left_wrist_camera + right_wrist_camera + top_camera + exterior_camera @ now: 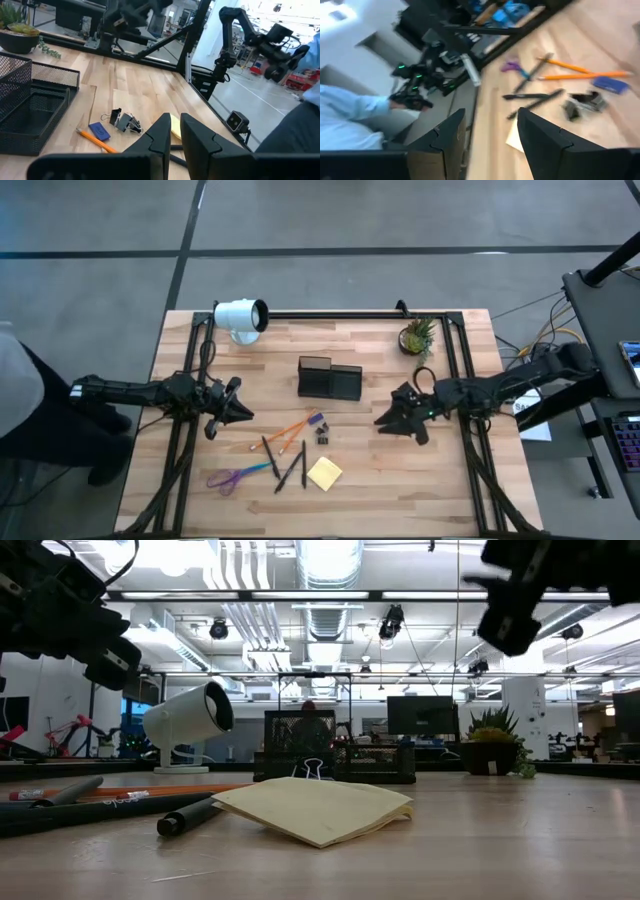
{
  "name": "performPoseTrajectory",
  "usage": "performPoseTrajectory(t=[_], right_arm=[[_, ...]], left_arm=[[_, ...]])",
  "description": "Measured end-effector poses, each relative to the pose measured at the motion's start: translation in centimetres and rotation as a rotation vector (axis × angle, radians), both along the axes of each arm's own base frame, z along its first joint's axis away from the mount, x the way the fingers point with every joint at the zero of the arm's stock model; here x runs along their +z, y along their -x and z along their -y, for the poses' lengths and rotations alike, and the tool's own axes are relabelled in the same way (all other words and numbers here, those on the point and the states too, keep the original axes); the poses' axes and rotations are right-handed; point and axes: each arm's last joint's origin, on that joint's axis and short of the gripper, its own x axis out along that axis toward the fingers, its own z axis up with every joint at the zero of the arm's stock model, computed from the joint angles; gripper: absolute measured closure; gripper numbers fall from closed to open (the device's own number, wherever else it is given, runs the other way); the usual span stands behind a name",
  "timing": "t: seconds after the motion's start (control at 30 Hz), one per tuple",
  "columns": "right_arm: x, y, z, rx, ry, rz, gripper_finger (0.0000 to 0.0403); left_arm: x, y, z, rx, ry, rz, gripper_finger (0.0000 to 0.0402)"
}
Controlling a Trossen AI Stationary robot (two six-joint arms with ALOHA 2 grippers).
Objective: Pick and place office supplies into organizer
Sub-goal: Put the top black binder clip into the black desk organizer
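Nothing appears to have gone into the organizer yet: its mesh compartments look bare in the left wrist view, though the taller section is hard to see into. All the supplies lie on the table just in front of it: two orange pencils, black pens, scissors, a yellow pad and clips (beside a small blue piece). The left gripper hangs left of the pile, fingers nearly together and holding nothing. The right gripper hovers on the pile's other side, jaws partly open and empty. Every item is left to do.
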Motion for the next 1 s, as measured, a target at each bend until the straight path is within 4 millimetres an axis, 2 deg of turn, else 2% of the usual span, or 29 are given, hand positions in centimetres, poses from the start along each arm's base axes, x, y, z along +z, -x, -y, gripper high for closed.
performPoseTrajectory(t=[0.13, 0.27, 0.4, 0.5, 0.63, 0.8, 1.0], right_arm=[[1.0, -0.1, 0.0, 0.006, 0.030, -0.039, 0.0236], [3.1, -0.5, -0.1, 0.002, -0.016, -0.001, 0.0236], [5.2, -1.0, -0.3, 0.000, -0.067, 0.037, 0.0236], [6.3, -1.7, -0.3, -0.039, -0.017, 0.065, 0.0236], [4.9, -3.8, 0.0, -0.145, 0.148, -0.101, 0.0236], [2.5, -7.4, 0.0, -0.203, 0.175, -0.304, 0.0236], [0.3, -11.9, -0.8, -0.199, 0.217, -0.520, 0.0236]], left_arm=[[0.0, 0.0, 0.0, -0.001, -0.008, 0.000, 0.0375], [0.1, 0.0, 0.0, 0.001, -0.013, 0.009, 0.0375], [1.2, -0.1, -0.1, 0.029, 0.055, 0.112, 0.0375], [2.5, 0.0, -0.1, 0.025, 0.133, 0.225, 0.0375], [4.0, 0.3, -0.1, 0.013, 0.166, 0.379, 0.0375], [5.4, 1.0, -0.1, 0.001, 0.178, 0.543, 0.0375], [6.3, 1.5, -0.2, 0.001, 0.187, 0.643, 0.0375]])
